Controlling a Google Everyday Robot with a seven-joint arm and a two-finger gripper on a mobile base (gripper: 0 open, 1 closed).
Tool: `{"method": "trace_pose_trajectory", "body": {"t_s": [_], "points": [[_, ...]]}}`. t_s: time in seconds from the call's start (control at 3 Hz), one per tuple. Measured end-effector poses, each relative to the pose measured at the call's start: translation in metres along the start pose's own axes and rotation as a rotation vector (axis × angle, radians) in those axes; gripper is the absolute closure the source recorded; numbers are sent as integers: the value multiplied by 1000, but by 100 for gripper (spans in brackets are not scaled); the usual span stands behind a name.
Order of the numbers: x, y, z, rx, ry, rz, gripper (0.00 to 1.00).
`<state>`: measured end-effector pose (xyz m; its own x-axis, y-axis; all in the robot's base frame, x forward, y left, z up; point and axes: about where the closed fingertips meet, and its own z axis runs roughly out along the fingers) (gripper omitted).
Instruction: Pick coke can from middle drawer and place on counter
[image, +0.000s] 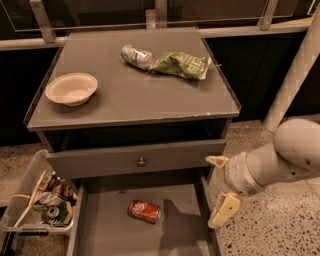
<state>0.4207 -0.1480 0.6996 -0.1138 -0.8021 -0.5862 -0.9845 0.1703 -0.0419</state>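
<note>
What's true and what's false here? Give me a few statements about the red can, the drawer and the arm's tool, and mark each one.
1. The coke can lies on its side in the open middle drawer. True.
2. The tool is clamped on the coke can. False: it hangs open by the drawer's right wall, apart from the can.
3. A bowl sits on the left of the counter. True.
4. The counter holds only the bowl. False: a silvery can and a green bag lie near its back.
</note>
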Motion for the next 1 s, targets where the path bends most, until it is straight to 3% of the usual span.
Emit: {"method": "trace_pose_trajectory", "body": {"t_s": [0.33,0.67,1.0], "points": [[30,-9,45,42,-27,43,0],[27,-7,49,49,-40,41,0],[25,-19,70,59,-116,23,0]]}}
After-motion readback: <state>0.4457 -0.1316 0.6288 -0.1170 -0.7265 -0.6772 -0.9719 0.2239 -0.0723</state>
